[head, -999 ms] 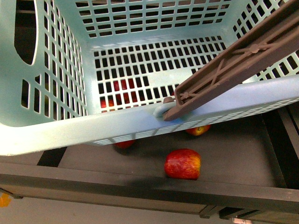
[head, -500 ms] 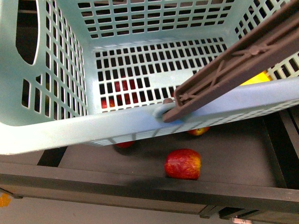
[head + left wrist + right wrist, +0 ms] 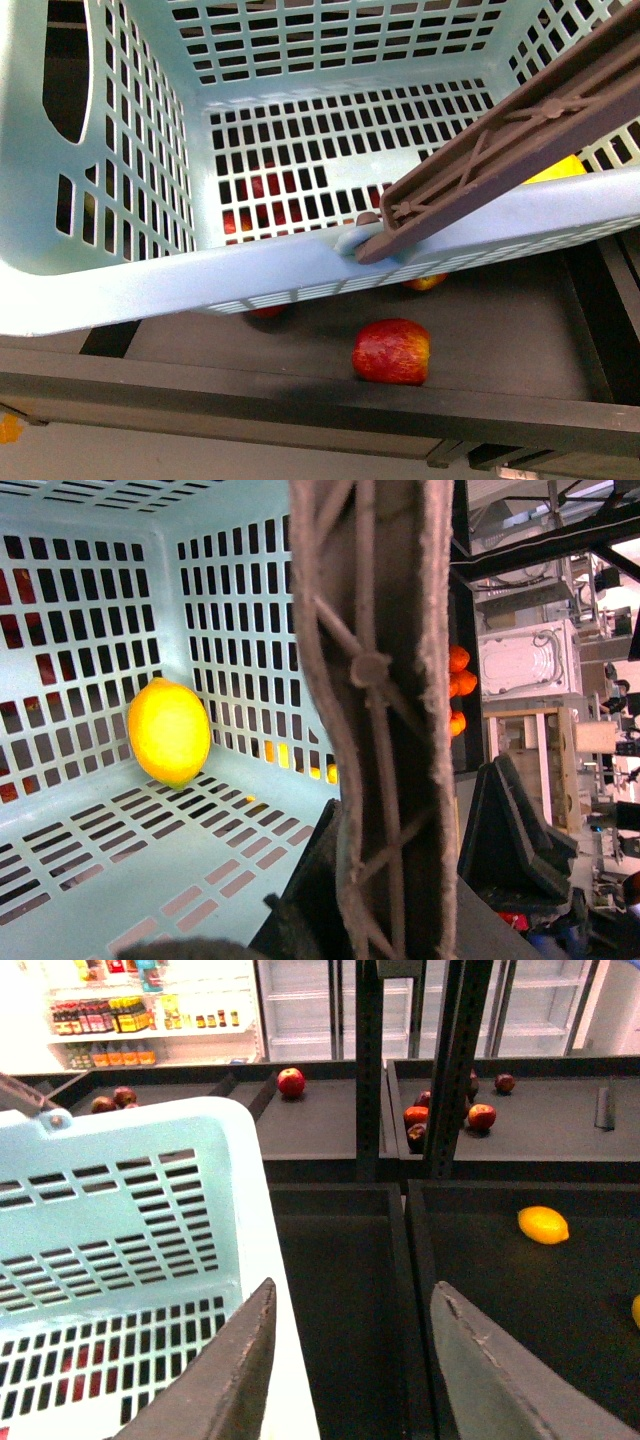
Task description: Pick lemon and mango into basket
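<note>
A lemon (image 3: 168,730) is seen inside the pale teal basket (image 3: 150,280), close to a slotted wall and near the brown swing handle (image 3: 500,150). The right gripper (image 3: 352,1360) is held spread and empty beside the basket's rim, over a dark shelf (image 3: 340,1290). A second lemon (image 3: 543,1225) is lying in the neighbouring shelf compartment. The left gripper's state cannot be told.

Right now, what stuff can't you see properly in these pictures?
- Front view: a yellow fruit is mostly hidden by the brown handle of the basket. Lemon or mango, cannot tell.
- Front view: red apples under the basket show only through its slots.
- Right wrist view: a yellow thing is cut off by the picture's edge.
- Left wrist view: the handle fills the middle and hides whatever is behind it.
</note>
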Robot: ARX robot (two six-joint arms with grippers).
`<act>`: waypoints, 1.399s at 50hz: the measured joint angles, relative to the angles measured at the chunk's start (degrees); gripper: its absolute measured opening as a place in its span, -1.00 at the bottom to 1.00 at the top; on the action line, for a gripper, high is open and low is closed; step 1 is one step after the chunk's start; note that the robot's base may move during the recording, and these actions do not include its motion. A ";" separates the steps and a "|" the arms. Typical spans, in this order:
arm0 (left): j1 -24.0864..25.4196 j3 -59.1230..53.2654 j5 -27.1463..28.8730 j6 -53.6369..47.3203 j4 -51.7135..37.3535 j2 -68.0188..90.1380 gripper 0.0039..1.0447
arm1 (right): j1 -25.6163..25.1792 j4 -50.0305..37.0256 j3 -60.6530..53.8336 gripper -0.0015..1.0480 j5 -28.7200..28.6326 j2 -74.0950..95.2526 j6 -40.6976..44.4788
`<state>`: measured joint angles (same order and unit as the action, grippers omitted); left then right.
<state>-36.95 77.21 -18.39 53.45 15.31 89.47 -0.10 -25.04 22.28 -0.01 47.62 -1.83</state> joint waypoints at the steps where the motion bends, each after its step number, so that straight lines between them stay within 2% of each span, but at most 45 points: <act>1: 0.00 0.00 0.17 -0.07 0.00 0.00 -0.89 | 0.00 -0.26 -0.83 -0.20 0.00 -0.52 0.20; 14: 0.00 0.00 0.26 -0.11 0.00 0.00 -0.89 | 0.02 -1.95 -8.04 -0.90 0.00 -5.77 1.25; 16: 0.00 0.00 0.24 -0.11 0.00 0.00 -0.89 | 0.02 -1.97 -8.83 -0.96 0.00 -6.51 1.62; 40: 0.11 0.00 0.39 -0.13 0.00 0.00 -0.89 | 0.02 1.62 -17.75 -0.96 0.02 -19.17 1.53; 42: 0.09 0.00 0.35 -0.13 0.00 0.00 -0.89 | 0.02 1.86 -18.10 -0.87 0.00 -19.71 1.62; 55: 0.09 0.00 0.24 -0.13 0.00 0.00 -0.89 | 0.02 1.92 -18.18 0.23 0.02 -20.24 1.64; 58: 0.09 0.00 0.22 -0.09 0.00 0.00 -0.89 | 0.04 1.92 -18.18 0.43 0.11 -20.31 1.62; 66: -0.57 0.00 -0.44 -0.22 0.00 0.00 -0.89 | 0.04 1.92 -18.21 0.84 0.20 -20.26 1.60; 70: -0.48 0.00 -1.14 0.31 0.00 0.00 -0.89 | 0.02 1.90 -18.18 0.83 0.24 -20.41 1.62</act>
<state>-37.43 77.21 -19.53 53.76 15.31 89.47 -0.08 -23.14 4.10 0.23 27.20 -0.21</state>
